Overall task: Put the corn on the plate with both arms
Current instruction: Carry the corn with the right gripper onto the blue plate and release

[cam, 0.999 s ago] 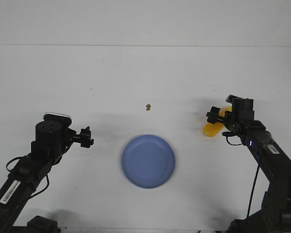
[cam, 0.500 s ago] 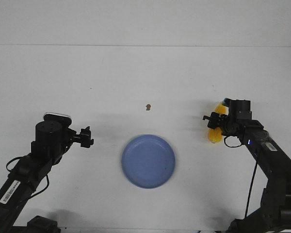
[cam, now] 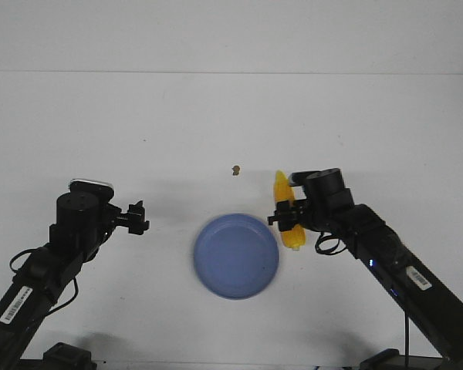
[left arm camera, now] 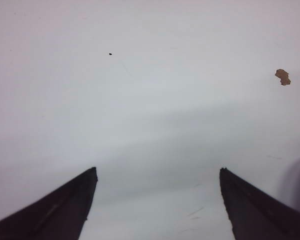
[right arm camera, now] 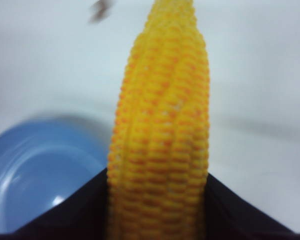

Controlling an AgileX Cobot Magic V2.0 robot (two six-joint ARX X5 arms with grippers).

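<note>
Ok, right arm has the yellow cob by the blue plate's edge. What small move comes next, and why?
Probably a short carry toward the robot's left. The right gripper grips the bright yellow kernelled corn cob beside the rim of the round periwinkle-blue plate, not yet over its middle; the right wrist view shows the plate off to one side. Release after that.

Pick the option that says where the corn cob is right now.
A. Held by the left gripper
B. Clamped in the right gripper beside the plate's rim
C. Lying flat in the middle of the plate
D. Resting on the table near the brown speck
B: the right gripper is shut on the corn cob, just off the blue plate rim.
</note>
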